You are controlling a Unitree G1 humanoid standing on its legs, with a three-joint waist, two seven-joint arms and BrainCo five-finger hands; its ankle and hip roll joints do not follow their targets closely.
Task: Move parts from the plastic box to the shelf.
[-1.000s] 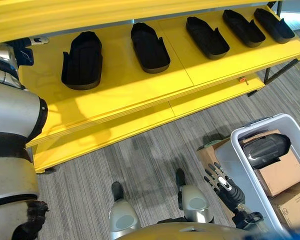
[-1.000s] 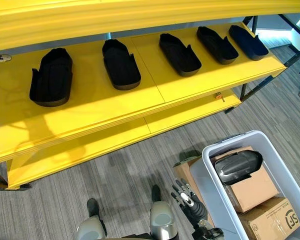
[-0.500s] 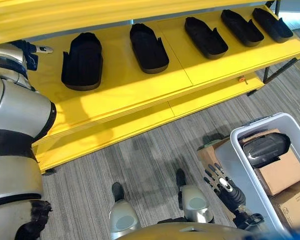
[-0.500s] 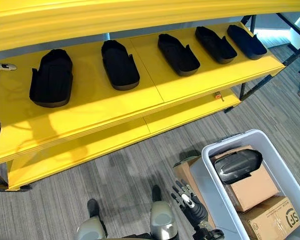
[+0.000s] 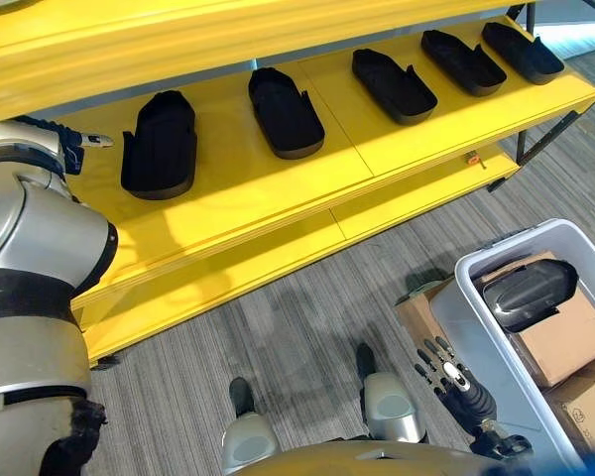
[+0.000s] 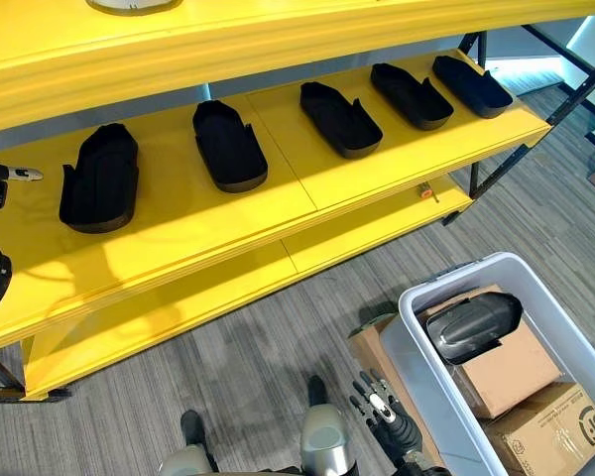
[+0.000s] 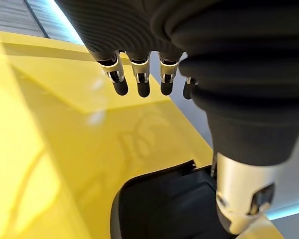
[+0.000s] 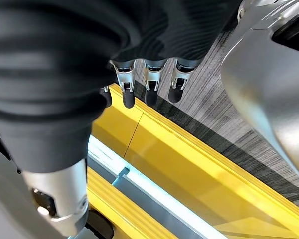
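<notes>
From the left eye view, the long yellow shelf [image 5: 278,188] carries five black moulded plastic parts in a row, the leftmost and widest part [image 5: 160,146] near the shelf's left end, with the next part [image 5: 285,111] to its right and the others well spaced along toward the far right. The left hand [image 5: 74,149] is raised at the shelf's left end, just beside the leftmost part, with a silver finger pointing toward it. Down on the grey striped carpet floor [image 5: 278,327] at the lower right stands the pale grey plastic box [image 5: 476,327], holding brown cardboard cartons and one more dark rounded part [image 5: 529,293] lying on top of a carton. The right hand [image 5: 446,377] hangs low just beside the box's near-left wall, fingers spread apart and holding nothing. The right eye view shows the same layout, with the box [image 6: 426,357] and its dark part [image 6: 473,325] lower right. In the left wrist view the left hand's fingers [image 7: 139,74] are straight and relaxed above the yellow surface, gripping nothing, the black part's edge [image 7: 159,204] beneath. In the right wrist view the right hand's fingers [image 8: 149,82] hang loose and empty over carpet and shelf edge.
</notes>
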